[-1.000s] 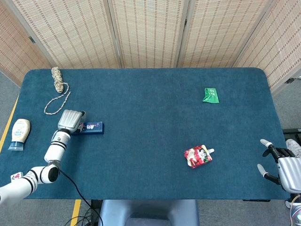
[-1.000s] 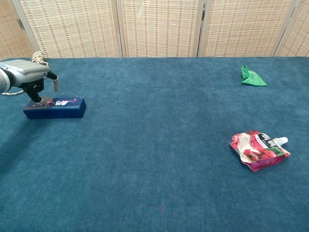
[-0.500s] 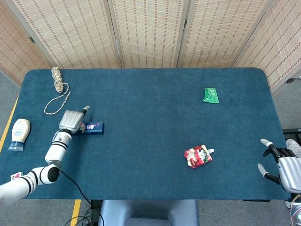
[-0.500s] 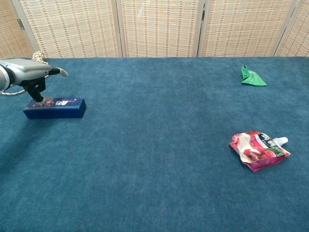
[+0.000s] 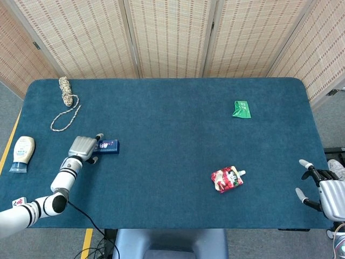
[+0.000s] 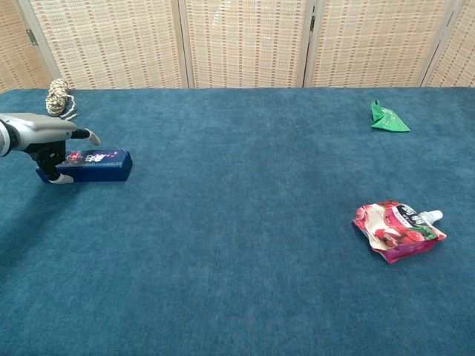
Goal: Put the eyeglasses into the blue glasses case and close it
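Note:
The blue glasses case [image 5: 108,146] lies closed on the blue table, near its left side; in the chest view the blue glasses case [image 6: 98,164] shows at the far left. No eyeglasses show in either view. My left hand [image 5: 82,147] sits at the case's left end with its fingers spread and nothing in its grasp. In the chest view my left hand [image 6: 43,138] has one finger reaching over the case's end and another down beside it. My right hand [image 5: 319,190] hangs off the table's front right corner, fingers apart and empty.
A coiled rope [image 5: 66,97] lies at the back left and a pale bottle [image 5: 22,152] at the left edge. A green packet [image 5: 242,109] sits at the back right. A red pouch [image 5: 227,178] lies at the front right.
My left hand has moved down off the top of the case and drawn back towards the table's front, now beside the case's left end. The case stays closed and my right hand has not moved.

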Controlling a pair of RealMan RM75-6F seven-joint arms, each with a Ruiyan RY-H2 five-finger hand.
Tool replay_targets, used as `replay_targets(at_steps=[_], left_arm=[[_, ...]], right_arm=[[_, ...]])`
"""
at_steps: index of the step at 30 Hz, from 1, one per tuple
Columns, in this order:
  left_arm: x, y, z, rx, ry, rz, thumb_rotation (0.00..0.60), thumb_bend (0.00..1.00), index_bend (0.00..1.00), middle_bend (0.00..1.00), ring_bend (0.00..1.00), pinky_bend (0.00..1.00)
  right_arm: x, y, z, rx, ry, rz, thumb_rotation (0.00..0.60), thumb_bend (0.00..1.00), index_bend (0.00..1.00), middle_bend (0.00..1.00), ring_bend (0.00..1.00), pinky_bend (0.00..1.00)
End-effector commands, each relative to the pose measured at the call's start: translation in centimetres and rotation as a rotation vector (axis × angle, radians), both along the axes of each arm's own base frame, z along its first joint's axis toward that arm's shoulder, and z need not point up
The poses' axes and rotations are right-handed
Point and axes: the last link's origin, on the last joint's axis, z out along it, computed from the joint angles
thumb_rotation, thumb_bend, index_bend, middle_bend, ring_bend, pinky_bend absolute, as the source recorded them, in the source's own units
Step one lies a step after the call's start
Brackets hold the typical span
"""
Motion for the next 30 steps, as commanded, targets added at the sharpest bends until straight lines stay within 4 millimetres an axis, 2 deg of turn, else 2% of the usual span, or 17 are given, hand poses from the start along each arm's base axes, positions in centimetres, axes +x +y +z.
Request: replay_targets(at_steps=[1, 4, 8, 13, 15, 19, 20, 21, 27, 30], left_arm=[[-0.2, 0.4, -0.7, 0.014, -0.009, 0.015, 0.6, 0.36, 0.15, 0.92, 0.92, 0.99], [-0.4, 0.8, -0.9, 0.034, -0.014, 0.02, 0.6, 0.36, 0.21, 0.92, 0.92, 0.99], [-0.5, 0.9, -1.0, 0.058, -0.033, 0.016, 0.6, 0.36, 0.37, 0.92, 0.93, 0.99], [-0.5, 0.8, -1.2, 0.063, -0.044, 0.002, 0.6, 0.36, 0.46, 0.92, 0.93, 1.0], [-0.6, 0.7, -1.1, 0.061, -0.048, 0.0, 0.6, 0.36, 0.43, 0.92, 0.93, 1.0], [-0.3, 0.2, -0.7, 0.062, -0.065, -0.002, 0.6, 0.31, 0.1, 0.91, 0.92, 0.99], [-0.1, 0.1, -0.5, 0.071, -0.075, -0.007, 0.6, 0.29, 0.03, 0.9, 0.91, 0.99], [0.1, -0.2, -0.3, 0.084, -0.091, -0.015, 0.6, 0.28, 0.01, 0.88, 0.9, 0.99], [0.4, -1.9, 1.3, 0.151, -0.187, -0.039, 0.6, 0.27, 0.0, 0.72, 0.72, 0.95], [0.1, -3.4, 2.6, 0.208, -0.235, -0.043, 0.6, 0.27, 0.01, 0.63, 0.61, 0.89]], right_arm=[[0.0, 0.0, 0.0, -0.001, 0.0, 0.0, 0.6, 0.29, 0.17, 0.47, 0.4, 0.3], [0.0, 0.0, 0.0, -0.001, 0.002, -0.001, 0.6, 0.29, 0.17, 0.47, 0.4, 0.3], [0.0, -0.1, 0.0, 0.0, 0.003, -0.003, 0.6, 0.29, 0.17, 0.47, 0.4, 0.3], [0.0, -0.1, -0.1, 0.003, 0.003, -0.002, 0.6, 0.29, 0.17, 0.47, 0.4, 0.3], [0.1, -0.2, -0.1, 0.003, 0.003, -0.001, 0.6, 0.29, 0.17, 0.47, 0.4, 0.3], [0.1, -0.2, 0.0, 0.0, 0.005, 0.0, 0.6, 0.29, 0.17, 0.47, 0.4, 0.3], [0.1, -0.2, 0.1, -0.001, 0.005, 0.0, 0.6, 0.29, 0.17, 0.47, 0.4, 0.3], [0.1, -0.2, 0.1, -0.002, 0.006, -0.001, 0.6, 0.29, 0.17, 0.47, 0.4, 0.3], [0.2, -0.4, 0.2, 0.001, 0.018, -0.001, 0.6, 0.29, 0.17, 0.47, 0.4, 0.3], [0.2, -0.6, 0.4, 0.005, 0.033, -0.001, 0.6, 0.29, 0.17, 0.47, 0.4, 0.3]])
